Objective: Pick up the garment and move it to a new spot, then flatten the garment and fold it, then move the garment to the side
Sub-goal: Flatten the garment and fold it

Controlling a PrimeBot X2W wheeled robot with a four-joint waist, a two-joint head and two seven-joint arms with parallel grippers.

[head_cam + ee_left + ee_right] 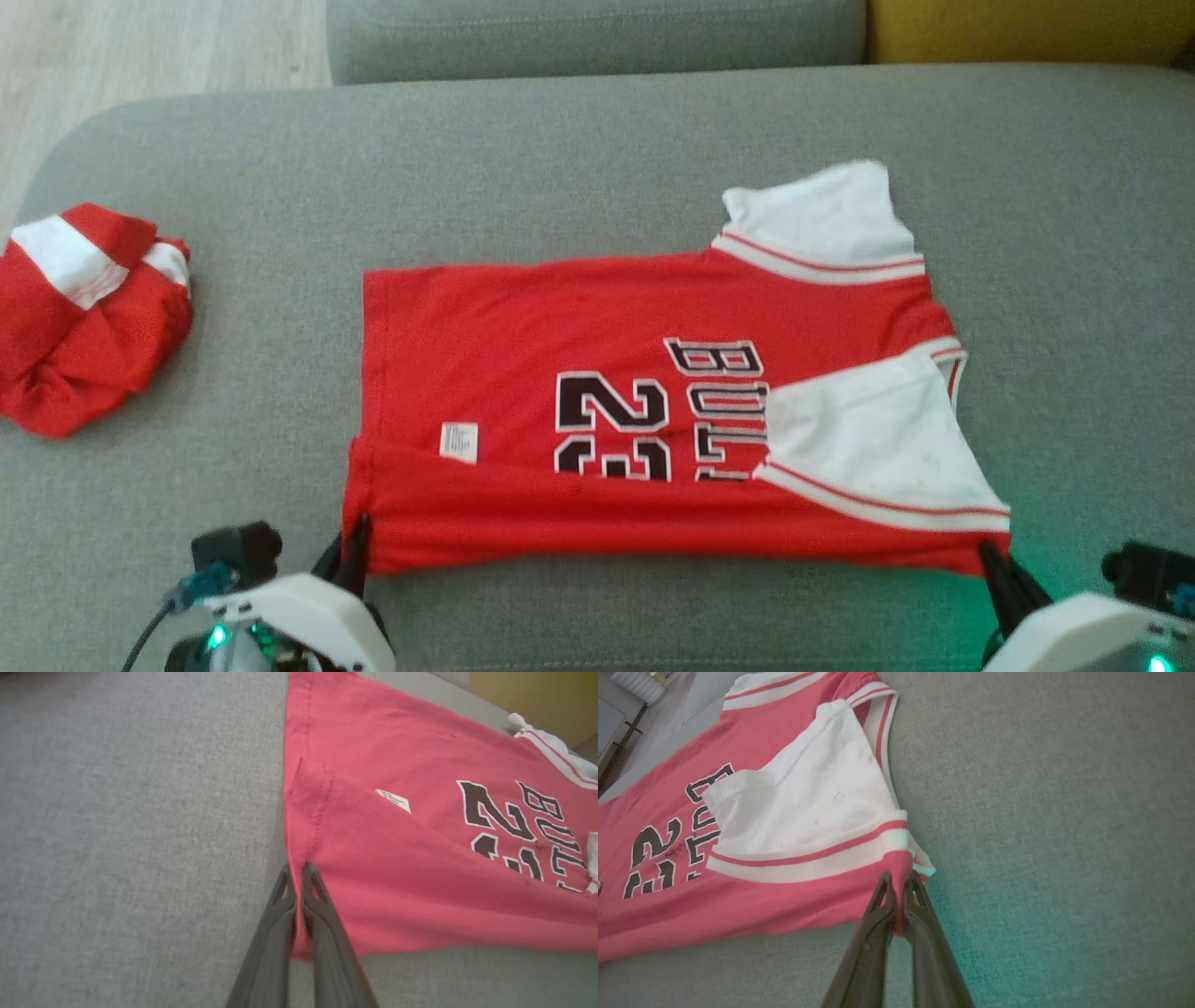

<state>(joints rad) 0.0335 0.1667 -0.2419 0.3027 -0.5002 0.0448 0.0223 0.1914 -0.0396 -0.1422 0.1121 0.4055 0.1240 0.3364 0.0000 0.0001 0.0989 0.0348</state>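
The garment (597,327) is a red jersey with white sleeves and dark "BULLS 23" lettering, lying sideways on a grey sofa cushion (579,159). Its near long edge is folded up over the lettering. My left gripper (353,549) is shut on the near left corner of the garment (397,868), red fabric pinched between its fingers (280,905). At the near right corner by the white sleeve, my right gripper (991,560) is shut on the garment (794,812); cloth shows between its fingertips (920,900).
A second red and white garment (84,317) lies bunched at the cushion's left end. A grey backrest (597,33) and a yellow cushion (1027,28) run along the far side. Pale wood floor (140,42) shows at the far left.
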